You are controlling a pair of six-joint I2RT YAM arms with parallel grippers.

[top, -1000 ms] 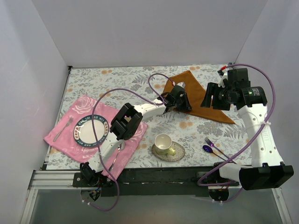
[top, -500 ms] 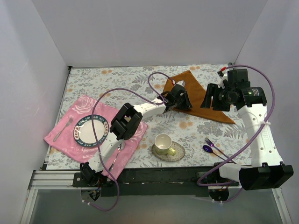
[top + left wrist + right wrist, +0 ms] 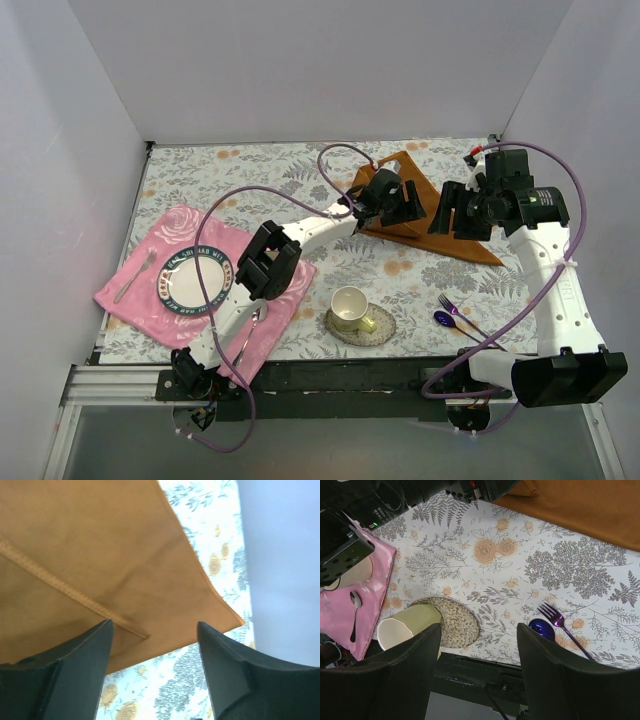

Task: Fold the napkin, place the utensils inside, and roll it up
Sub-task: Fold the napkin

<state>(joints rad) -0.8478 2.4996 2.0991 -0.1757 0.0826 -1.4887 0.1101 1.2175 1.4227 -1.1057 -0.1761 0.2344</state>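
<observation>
The rust-orange napkin (image 3: 455,243) lies folded into a triangle at the back right of the flowered table; it also fills the left wrist view as napkin (image 3: 100,555), with a hemmed corner on top. My left gripper (image 3: 395,198) hovers over the napkin's left part, and this gripper (image 3: 154,625) is open with nothing between its fingers. My right gripper (image 3: 452,212) hangs above the napkin's right part, and this gripper (image 3: 479,627) is open and empty. The utensils lie near the front right: a purple fork (image 3: 557,620) (image 3: 455,305) beside a dark blue spoon (image 3: 541,628) (image 3: 444,320).
A cream cup (image 3: 349,304) stands on a speckled saucer (image 3: 380,328) at the front middle. A pink cloth (image 3: 135,290) at the left carries a patterned plate (image 3: 195,280), a silver fork (image 3: 135,277) and a silver spoon (image 3: 355,605). White walls enclose the table.
My left gripper has opened, letting go of the napkin, and has shifted a little towards the back right. The right arm has barely moved.
</observation>
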